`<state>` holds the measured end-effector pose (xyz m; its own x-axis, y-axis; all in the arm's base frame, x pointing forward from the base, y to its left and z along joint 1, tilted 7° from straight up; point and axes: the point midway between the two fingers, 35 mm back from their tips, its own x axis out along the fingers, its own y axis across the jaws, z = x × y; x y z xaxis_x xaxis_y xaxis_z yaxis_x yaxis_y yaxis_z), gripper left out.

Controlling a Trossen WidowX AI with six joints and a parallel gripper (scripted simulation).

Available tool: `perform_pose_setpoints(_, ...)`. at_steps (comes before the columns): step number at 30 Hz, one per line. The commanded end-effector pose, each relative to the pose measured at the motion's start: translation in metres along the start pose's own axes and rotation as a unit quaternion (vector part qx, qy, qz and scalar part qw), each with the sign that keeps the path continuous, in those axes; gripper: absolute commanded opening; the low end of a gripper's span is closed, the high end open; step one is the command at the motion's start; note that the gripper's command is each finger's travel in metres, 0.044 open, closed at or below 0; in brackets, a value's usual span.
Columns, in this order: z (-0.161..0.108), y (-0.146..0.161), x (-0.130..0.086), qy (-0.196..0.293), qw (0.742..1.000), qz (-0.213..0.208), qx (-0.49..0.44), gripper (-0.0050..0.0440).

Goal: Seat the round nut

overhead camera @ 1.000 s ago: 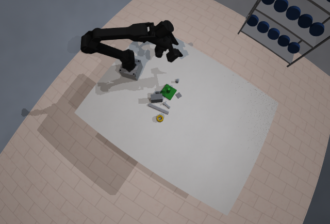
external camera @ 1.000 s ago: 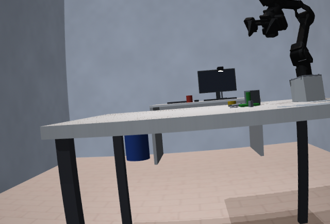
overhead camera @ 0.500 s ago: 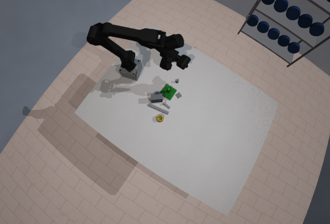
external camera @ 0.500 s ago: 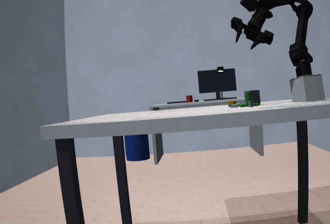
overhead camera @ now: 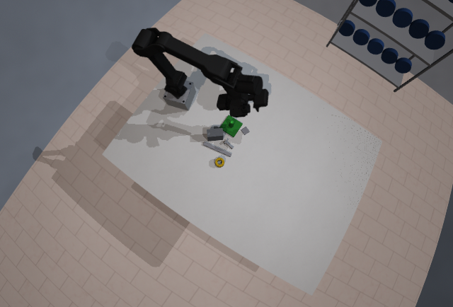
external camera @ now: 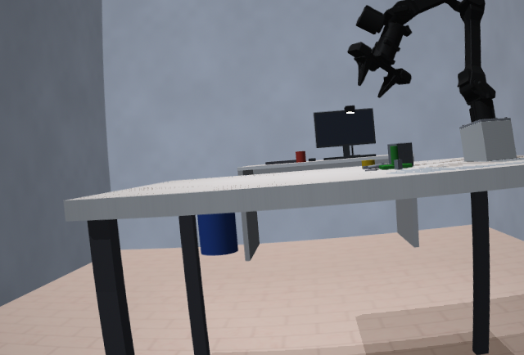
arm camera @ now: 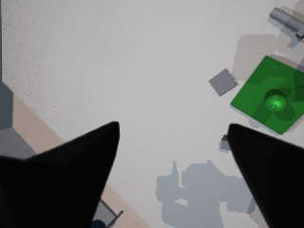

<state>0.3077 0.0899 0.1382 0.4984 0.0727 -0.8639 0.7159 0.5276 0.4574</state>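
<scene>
A yellow round nut (overhead camera: 219, 162) lies flat on the white table; in the exterior view it shows as a small yellow piece (external camera: 368, 163). A green base plate (overhead camera: 231, 125) carries an upright round green peg (overhead camera: 231, 123). The plate (arm camera: 269, 95) and the peg's top (arm camera: 275, 102) also show at the right of the wrist view. My gripper (external camera: 377, 84) hangs high above the table, open and empty, its fingers pointing down. In the wrist view the two black fingers frame bare table left of the plate. The nut is not in the wrist view.
A grey block (overhead camera: 214, 134), a small grey square piece (overhead camera: 245, 130), a grey bar (overhead camera: 217, 148) and a bolt (overhead camera: 228, 143) lie around the plate. The arm's grey pedestal (overhead camera: 180, 95) stands at the back left. A shelf of blue cylinders (overhead camera: 396, 22) stands off the table.
</scene>
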Motion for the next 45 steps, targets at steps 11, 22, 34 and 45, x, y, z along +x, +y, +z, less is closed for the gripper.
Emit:
perform_pose_setpoints(11,0.066,-0.02,0.035,0.014,0.954,-0.088,-0.287,0.032)
perform_pose_setpoints(22,0.114,-0.055,0.062,0.077,0.855,-0.139,-0.493,0.032)
perform_pose_setpoints(34,0.167,-0.115,0.089,0.19,0.683,-0.139,-0.691,0.032)
perform_pose_setpoints(45,0.171,-0.13,0.104,0.204,0.66,-0.134,-0.711,0.032)
